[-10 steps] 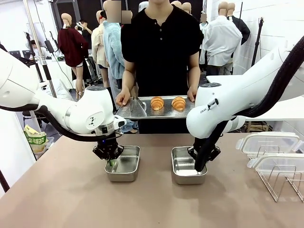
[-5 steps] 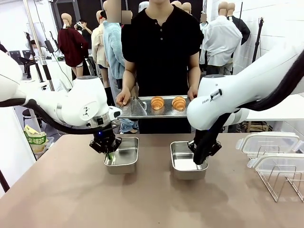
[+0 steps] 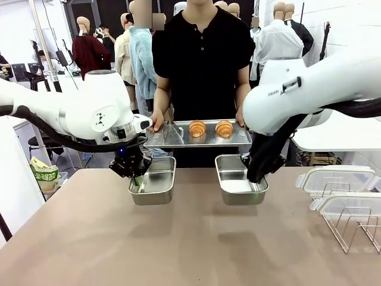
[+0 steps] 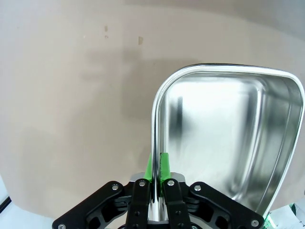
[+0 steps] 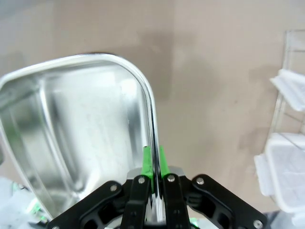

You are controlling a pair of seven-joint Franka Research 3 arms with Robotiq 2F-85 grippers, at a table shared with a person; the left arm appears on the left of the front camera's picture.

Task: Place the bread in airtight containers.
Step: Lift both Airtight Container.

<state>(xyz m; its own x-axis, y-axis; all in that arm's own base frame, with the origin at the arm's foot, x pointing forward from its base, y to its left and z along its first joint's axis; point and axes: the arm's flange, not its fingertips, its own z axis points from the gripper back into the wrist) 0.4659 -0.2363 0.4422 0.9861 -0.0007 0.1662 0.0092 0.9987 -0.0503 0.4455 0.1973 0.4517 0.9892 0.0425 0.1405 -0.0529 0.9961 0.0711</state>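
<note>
Right arm (image 3: pixel 300 95): you can pick out small dark lettering near the joint, starting "FRAN"; the rest is too small. Green bag (image 3: pixel 44 174), far left: print unreadable.

A matte tan table (image 3: pixel 178 244) fills the foreground from four to eight o'clock under bright, even indoor light, with a white wall (image 3: pixel 357 24) at two o'clock, a dark panel (image 3: pixel 110 12) at eleven and a white side table (image 3: pixel 333 140) at three.
</note>
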